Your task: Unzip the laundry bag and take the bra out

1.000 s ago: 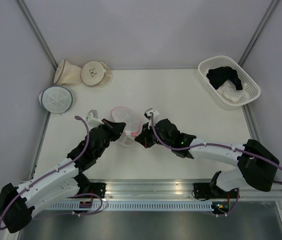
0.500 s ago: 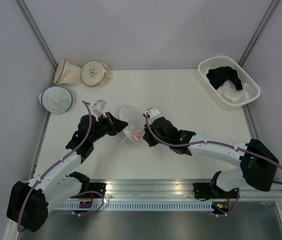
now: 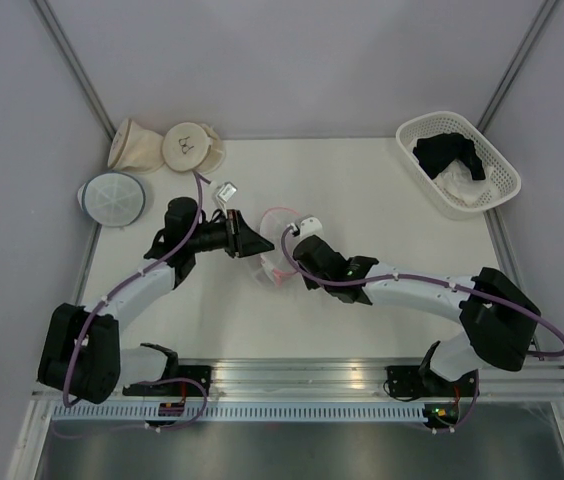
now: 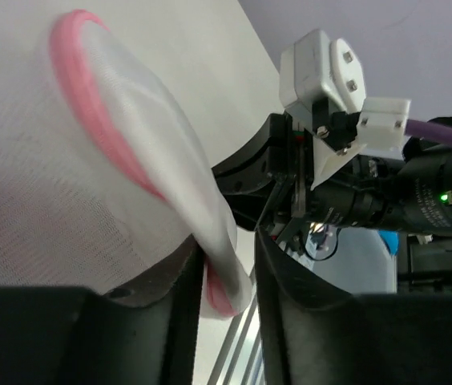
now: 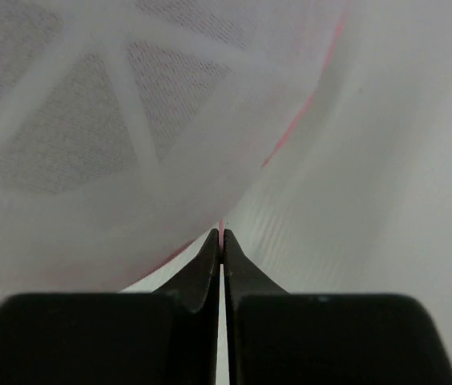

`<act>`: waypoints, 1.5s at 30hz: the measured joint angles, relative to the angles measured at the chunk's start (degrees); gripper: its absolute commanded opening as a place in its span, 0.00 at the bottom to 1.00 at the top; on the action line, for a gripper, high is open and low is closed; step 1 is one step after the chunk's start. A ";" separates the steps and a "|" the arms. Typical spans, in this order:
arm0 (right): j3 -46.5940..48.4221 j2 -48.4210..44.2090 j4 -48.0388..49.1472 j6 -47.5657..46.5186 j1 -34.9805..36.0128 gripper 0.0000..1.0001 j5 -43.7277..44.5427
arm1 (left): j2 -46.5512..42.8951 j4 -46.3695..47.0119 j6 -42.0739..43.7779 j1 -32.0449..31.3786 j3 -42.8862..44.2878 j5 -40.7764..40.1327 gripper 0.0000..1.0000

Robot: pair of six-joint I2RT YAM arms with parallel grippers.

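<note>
The laundry bag [image 3: 276,238], white mesh with a pink rim, sits mid-table between my two grippers. My left gripper [image 3: 260,246] reaches in from the left. In the left wrist view the left gripper [image 4: 228,245] is open, and a fold of the bag's pink-edged rim [image 4: 219,277] lies between its fingers, against the left one. My right gripper [image 3: 287,268] comes in from the right. In the right wrist view the right gripper [image 5: 222,234] is shut on a thin pink edge of the laundry bag [image 5: 114,120]. The bra is out of view.
A white basket [image 3: 432,119] at the back right holds a black garment [image 3: 449,152] and a white cloth [image 3: 464,187]. Two beige pouches [image 3: 138,145] [image 3: 188,147] and a grey-blue-rimmed mesh pouch [image 3: 112,197] lie at the back left. A metal rail [image 3: 302,376] runs along the near edge.
My left gripper has opened and its arm has swung farther from the rail. The bag has shifted right and away with both grippers. The right gripper stays shut.
</note>
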 measured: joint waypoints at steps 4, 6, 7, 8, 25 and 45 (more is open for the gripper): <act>0.00 -0.83 -1.60 -0.35 -0.17 0.00 2.21 | 2.51 0.00 -0.15 0.07 0.42 0.85 0.80; 0.00 -1.75 -2.27 -0.42 -0.24 0.00 2.82 | 2.45 -1.05 -0.15 0.07 0.44 -0.70 0.81; 0.02 -2.16 -2.49 -0.48 -0.24 0.01 2.89 | 2.23 -1.73 -0.13 0.04 0.48 -2.32 0.81; 0.04 -2.62 -2.64 -0.50 -0.24 0.00 2.93 | 1.70 -3.21 -0.13 0.04 0.70 -4.83 0.82; 0.48 -5.38 -1.68 -0.68 -0.24 0.01 -4.33 | -40.11 -30.73 -15.69 -2.23 -10.67 -39.10 1.00; -6.08 -6.58 11.04 18.18 2.64 0.00 -15.74 | -41.18 -29.03 -44.81 -26.16 -19.91 -50.86 1.00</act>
